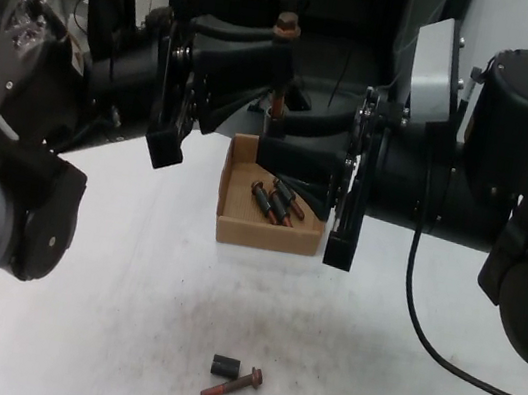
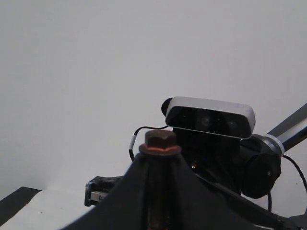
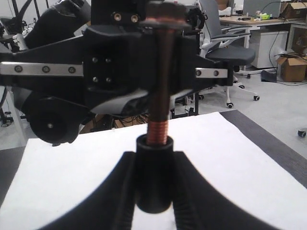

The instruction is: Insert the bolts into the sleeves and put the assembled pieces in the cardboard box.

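Note:
My left gripper [image 1: 278, 63] is shut on a copper-coloured bolt [image 1: 288, 31], held upright above the cardboard box [image 1: 268, 234]. In the left wrist view the bolt's hex head [image 2: 162, 143] sticks up between the fingers. Just below it, my right gripper [image 3: 153, 191] is shut on a black sleeve [image 3: 153, 177]. The bolt's threaded end [image 3: 158, 129] sits in the sleeve's top opening. Several assembled pieces [image 1: 276, 203] lie in the box. A loose sleeve [image 1: 225, 364] and a loose bolt [image 1: 233, 385] lie side by side on the white bench near its front.
Both arms' bulky black bodies crowd the space over the box; the right arm's cable [image 1: 425, 326] trails across the bench. Office chairs [image 3: 225, 48] and desks stand in the room behind.

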Action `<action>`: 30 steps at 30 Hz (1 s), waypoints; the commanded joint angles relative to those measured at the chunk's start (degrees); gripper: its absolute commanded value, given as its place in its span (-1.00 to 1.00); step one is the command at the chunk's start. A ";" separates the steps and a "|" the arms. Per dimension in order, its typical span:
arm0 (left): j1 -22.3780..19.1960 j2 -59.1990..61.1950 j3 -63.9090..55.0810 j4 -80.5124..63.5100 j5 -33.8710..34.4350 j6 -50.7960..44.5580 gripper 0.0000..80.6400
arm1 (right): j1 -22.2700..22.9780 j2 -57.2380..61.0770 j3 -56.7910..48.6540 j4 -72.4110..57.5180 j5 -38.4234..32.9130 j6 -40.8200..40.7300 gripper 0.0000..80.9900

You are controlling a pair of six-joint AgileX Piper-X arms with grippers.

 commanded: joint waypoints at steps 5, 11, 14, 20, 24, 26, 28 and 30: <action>-0.21 -0.09 -0.14 4.79 0.89 0.80 -1.00 | 0.15 -0.42 -0.68 -1.54 -1.91 0.66 -0.98; -0.21 -0.09 0.91 4.93 1.13 0.80 -1.00 | 0.02 -0.42 -0.68 -3.87 -1.89 3.09 -0.98; -0.21 -0.09 0.88 4.50 0.59 0.80 -1.00 | 0.02 -0.42 -0.68 -3.87 -1.89 3.09 -0.98; -0.21 -0.09 0.88 4.52 0.40 -3.21 -0.51 | 0.02 -0.42 -0.68 -3.77 -1.89 3.09 -0.98; -0.21 -0.09 0.88 4.52 -1.01 -4.54 0.04 | 0.02 -0.42 -0.68 -2.90 -1.89 3.09 -0.98; -0.21 -0.09 0.88 4.52 -1.79 -5.31 0.06 | 0.02 -0.42 -0.68 -2.90 -1.89 3.09 -0.98; -0.21 -0.09 0.88 4.52 -1.76 -5.29 0.06 | 0.02 -0.42 -0.68 -2.90 -1.89 3.09 -0.98; -0.21 -0.09 0.88 4.52 -1.76 -5.29 0.06 | 0.02 -0.42 -0.68 -2.90 -1.89 3.09 -0.98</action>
